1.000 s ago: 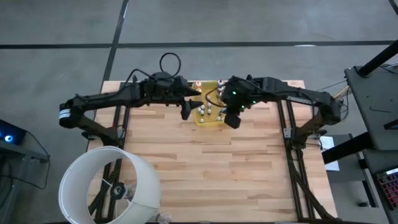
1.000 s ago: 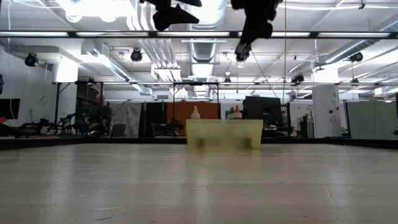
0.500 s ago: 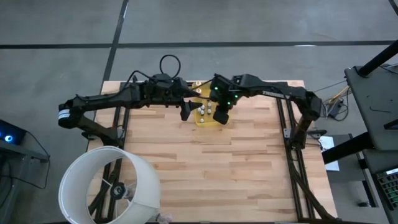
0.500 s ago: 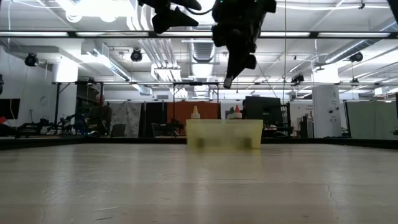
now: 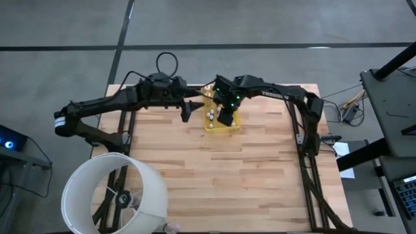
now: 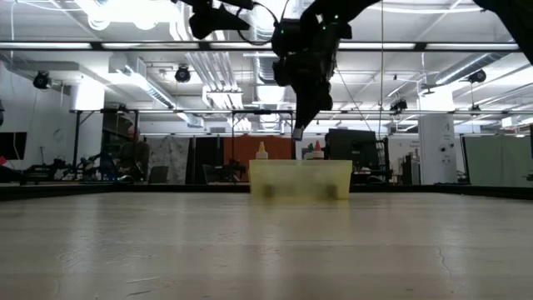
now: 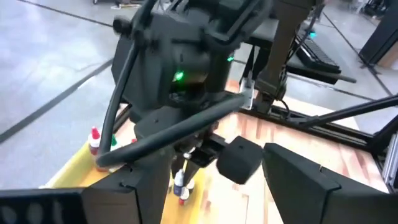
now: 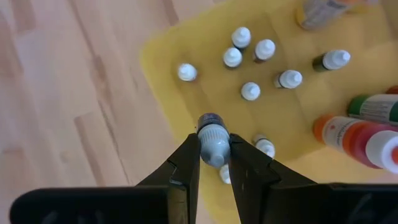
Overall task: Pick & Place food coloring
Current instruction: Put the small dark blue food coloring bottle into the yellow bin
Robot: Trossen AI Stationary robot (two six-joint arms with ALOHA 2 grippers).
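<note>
Lampshade [image 5: 116, 194], a white ring-shaped drum, sits off the worktop's [image 5: 260, 169] near left corner, well clear of the work. Next comes the left tool [image 5: 185, 112], hovering just beside the tray's left edge with its fingers spread wide and nothing between them; it appears to be waiting. Beyond it lies the tray [image 5: 211, 126], a translucent yellow rectangle with shallow walls, resting on pale wooden planks. Above the tray hangs the right tool [image 8: 214, 158], its two dark fingers pinched nearly together on one tiny bottle [image 8: 213, 140] with a pale bluish cap. Directly under that tool, standing in the tray, are more small white-capped bottles [image 8: 250, 91], and farther off larger orange-bodied ones [image 8: 348, 134] stand upright. Judged from this, the placing step is in hand: the held bottle looks ready to be lowered into a free spot among the others, then let go without knocking neighbours.
</note>
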